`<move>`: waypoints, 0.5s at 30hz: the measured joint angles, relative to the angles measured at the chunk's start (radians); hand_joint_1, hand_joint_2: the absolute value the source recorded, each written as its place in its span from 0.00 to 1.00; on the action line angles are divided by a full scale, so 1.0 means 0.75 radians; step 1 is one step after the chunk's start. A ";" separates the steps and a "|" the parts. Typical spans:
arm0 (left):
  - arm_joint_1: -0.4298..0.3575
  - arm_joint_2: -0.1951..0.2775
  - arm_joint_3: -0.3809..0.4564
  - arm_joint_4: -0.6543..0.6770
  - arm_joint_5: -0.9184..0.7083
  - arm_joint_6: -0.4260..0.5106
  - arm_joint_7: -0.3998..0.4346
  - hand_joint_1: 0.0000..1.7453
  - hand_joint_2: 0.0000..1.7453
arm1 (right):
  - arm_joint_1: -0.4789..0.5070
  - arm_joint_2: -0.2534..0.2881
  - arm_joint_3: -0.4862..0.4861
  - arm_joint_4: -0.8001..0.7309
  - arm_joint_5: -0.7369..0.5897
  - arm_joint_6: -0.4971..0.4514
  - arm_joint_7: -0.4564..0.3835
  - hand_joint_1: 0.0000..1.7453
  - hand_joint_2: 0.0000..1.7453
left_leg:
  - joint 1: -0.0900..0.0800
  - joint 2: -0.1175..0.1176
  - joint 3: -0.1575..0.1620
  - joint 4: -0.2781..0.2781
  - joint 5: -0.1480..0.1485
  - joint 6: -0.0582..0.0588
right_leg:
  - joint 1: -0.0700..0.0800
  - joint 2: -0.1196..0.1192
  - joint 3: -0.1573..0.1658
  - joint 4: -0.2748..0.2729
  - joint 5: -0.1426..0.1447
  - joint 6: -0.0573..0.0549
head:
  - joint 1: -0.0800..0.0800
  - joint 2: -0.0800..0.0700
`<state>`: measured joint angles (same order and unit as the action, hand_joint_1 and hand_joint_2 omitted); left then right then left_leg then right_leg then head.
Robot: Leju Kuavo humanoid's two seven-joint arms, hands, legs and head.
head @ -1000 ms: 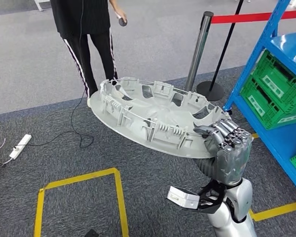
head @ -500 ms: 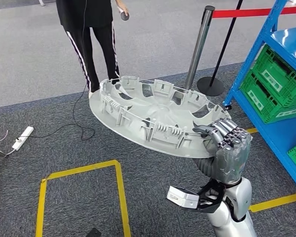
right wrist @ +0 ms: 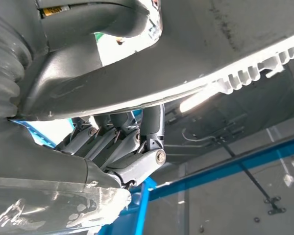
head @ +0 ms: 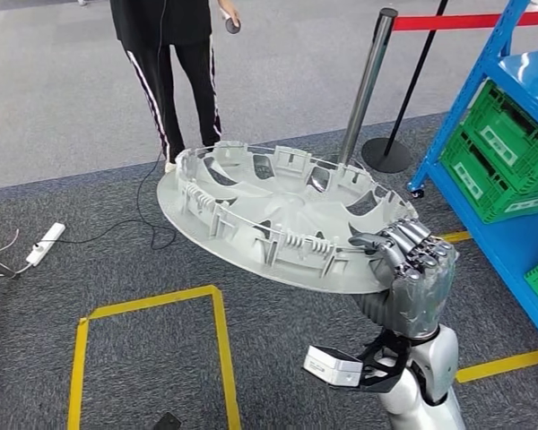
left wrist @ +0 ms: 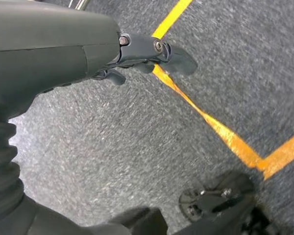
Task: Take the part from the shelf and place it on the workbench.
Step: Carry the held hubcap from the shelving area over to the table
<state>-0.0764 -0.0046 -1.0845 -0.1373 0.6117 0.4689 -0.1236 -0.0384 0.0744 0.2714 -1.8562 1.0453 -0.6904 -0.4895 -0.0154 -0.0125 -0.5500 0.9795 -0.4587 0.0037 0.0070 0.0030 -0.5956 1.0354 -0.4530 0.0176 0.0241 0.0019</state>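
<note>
The right hand (head: 410, 278) grips the near right rim of the part (head: 280, 215), a large round wheel cover of pale grey moulded plastic. Its dark fingers (head: 405, 240) curl over the rim onto the ribbed inner face, and the rest of the hand sits beneath the rim. From the right wrist camera, the fingers (right wrist: 112, 142) are seen curling around the rim, beyond the smooth underside of the part (right wrist: 227, 44). The part is held aloft over the floor, tilted, inner face up, showing radial ribs, clip tabs, cut-out openings and a thin wire ring running round inside the rim.

The left hand (left wrist: 101, 54) hangs over grey carpet (left wrist: 108, 142) crossed by yellow tape (left wrist: 219, 132). It holds nothing, and its dark fingers (left wrist: 167, 54) lie fairly straight.

On the right stands a blue metal shelf (head: 496, 54) carrying green slatted plastic crates (head: 503, 161). Beyond the part, a polished metal post (head: 364, 85) carries a red belt (head: 449, 20). At the far side a person (head: 171, 63) in dark clothes with striped trousers holds a small dark object. A white power strip (head: 47, 244) lies on the carpet at the left, and a yellow tape outline (head: 151, 340) marks the near floor.
</note>
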 joint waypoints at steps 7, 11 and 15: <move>-0.006 -0.002 0.000 0.000 -0.007 0.006 0.006 0.00 1.00 | 0.008 0.000 -0.002 0.000 0.000 0.000 -0.003 1.00 1.00 | 0.015 0.005 -0.220 0.352 -0.102 -0.046 | -0.013 -0.004 0.056 -0.019 -0.043 -0.036 | -0.004 0.000; -0.015 -0.004 0.001 -0.001 -0.008 0.007 0.011 0.00 1.00 | 0.012 0.000 -0.002 0.000 -0.001 0.000 -0.004 1.00 1.00 | 0.027 0.009 -0.260 0.294 0.063 -0.055 | -0.022 0.000 0.140 -0.020 -0.106 -0.024 | -0.005 0.000; -0.007 -0.008 0.001 0.000 -0.009 0.008 0.016 0.00 1.00 | 0.010 0.000 -0.002 -0.003 -0.002 0.000 -0.005 1.00 1.00 | 0.018 0.018 -0.155 0.056 0.126 -0.040 | -0.022 0.007 0.196 -0.042 -0.164 0.012 | -0.017 0.000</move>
<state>-0.0816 -0.0103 -1.0842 -0.1376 0.6053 0.4749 -0.1118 -0.0313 0.0747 0.2697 -1.8583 1.0441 -0.6907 -0.4933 -0.0020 0.0011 -0.6659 1.0212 -0.3644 -0.0264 -0.0098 0.0085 -0.4483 1.0042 -0.5760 0.0264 0.0112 0.0016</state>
